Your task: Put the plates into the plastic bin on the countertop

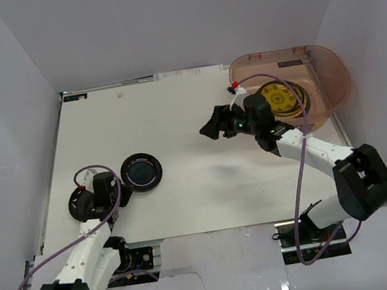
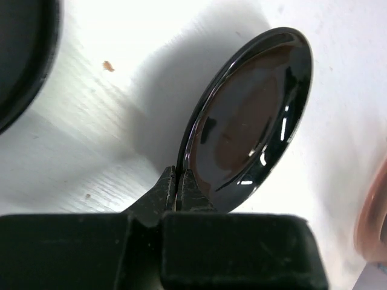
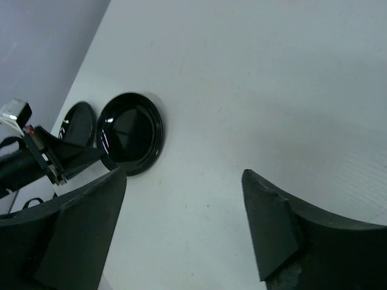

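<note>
Left claw (image 2: 177, 184), at 8 o'clock on the flat white countertop (image 1: 175, 118), is clamping tight on the near rim of a glossy black round plate (image 2: 251, 121), which is tilting up on edge above the surface. Just beside it, toward 9 o'clock, a second dark round plate is lying flat on the white surface, partly hidden under the left arm. Right claw (image 1: 211, 125) is hanging released, fingers (image 3: 272, 223) spread wide with nothing between them, over bare countertop near the centre and pointing toward 9 o'clock. Behind its wrist, at 2 o'clock, the large translucent pinkish-brown plastic bin (image 1: 333, 77) is sitting in the far right corner, holding a gold-brown patterned round plate (image 1: 280, 99) on its floor.
</note>
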You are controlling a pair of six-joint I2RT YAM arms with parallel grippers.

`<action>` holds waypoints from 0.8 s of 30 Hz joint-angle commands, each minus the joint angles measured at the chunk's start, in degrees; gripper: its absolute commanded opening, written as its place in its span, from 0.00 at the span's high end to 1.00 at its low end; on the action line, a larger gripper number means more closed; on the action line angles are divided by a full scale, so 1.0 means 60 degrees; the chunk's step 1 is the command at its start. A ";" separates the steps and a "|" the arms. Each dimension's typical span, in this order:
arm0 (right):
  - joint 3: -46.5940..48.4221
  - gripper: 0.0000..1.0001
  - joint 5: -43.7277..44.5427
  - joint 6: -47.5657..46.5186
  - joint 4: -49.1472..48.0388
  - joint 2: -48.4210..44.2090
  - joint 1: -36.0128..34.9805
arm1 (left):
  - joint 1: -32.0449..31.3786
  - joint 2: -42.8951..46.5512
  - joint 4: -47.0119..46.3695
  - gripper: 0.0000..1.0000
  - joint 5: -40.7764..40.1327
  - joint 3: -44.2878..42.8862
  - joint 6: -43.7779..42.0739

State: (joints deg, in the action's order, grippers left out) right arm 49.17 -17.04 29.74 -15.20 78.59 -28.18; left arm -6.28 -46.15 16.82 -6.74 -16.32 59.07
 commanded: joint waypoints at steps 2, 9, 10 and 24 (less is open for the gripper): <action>0.0593 0.09 0.0261 -0.0210 -0.0191 0.0947 -0.1072 | -0.0007 0.0732 -0.0473 1.00 0.1530 -0.0063 -0.0981; 0.1268 0.02 -0.1069 0.0653 -0.0804 0.2999 -0.1631 | -0.0022 0.0676 -0.1906 1.00 0.4329 -0.0459 -0.1744; 0.1268 0.01 -0.1188 0.0930 -0.0893 0.3146 -0.1645 | -0.0022 0.0588 -0.2084 1.00 0.4622 -0.0488 -0.1788; 0.1723 0.92 -0.1980 0.1372 -0.1143 0.3134 -0.1500 | -0.0271 -0.0511 -0.3096 0.76 0.6938 -0.1703 -0.2095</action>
State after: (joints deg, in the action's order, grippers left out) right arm 57.28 -28.27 37.89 -19.68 100.18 -38.04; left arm -6.90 -48.97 3.01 27.49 -21.96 47.48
